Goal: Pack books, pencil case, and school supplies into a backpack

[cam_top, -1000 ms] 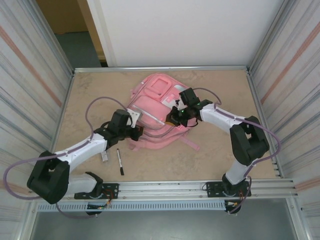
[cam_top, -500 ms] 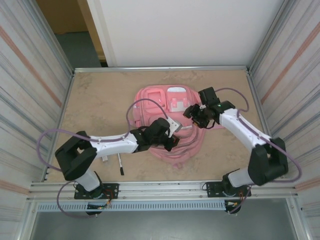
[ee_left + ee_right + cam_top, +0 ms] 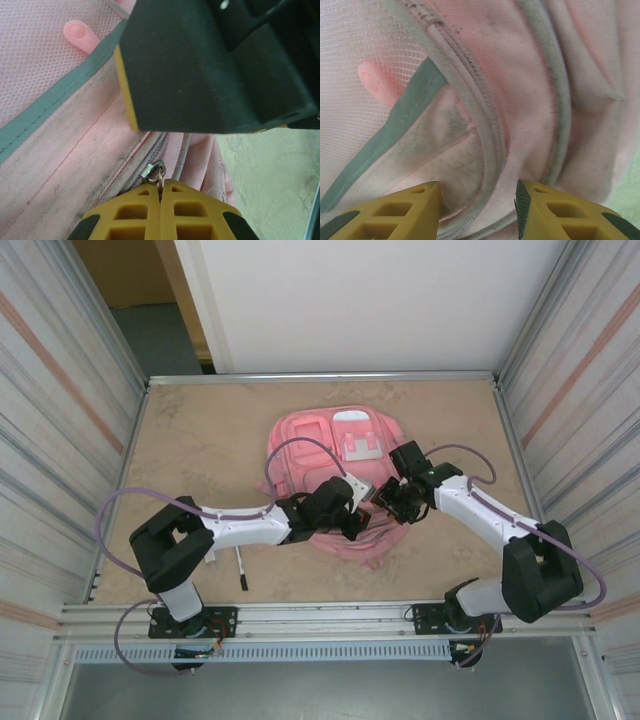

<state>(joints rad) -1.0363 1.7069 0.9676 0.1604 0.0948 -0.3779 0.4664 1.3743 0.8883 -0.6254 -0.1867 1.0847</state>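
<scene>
Two yellow fingertips of the left gripper (image 3: 161, 186) are clenched on the metal zipper pull (image 3: 153, 171). The zip track runs straight ahead of them along the pink backpack (image 3: 305, 435). The right gripper (image 3: 477, 200), jaws apart, straddles a grey-trimmed seam just opposite. A black pen (image 3: 240, 568) lies nearer the left arm. No writing is legible.

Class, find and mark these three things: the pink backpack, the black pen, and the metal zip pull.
backpack (image 3: 312, 426), top view, on its front pocket panel.
pen (image 3: 240, 568), top view, middle of the barrel.
zip pull (image 3: 153, 171), left wrist view, on its metal ring.
</scene>
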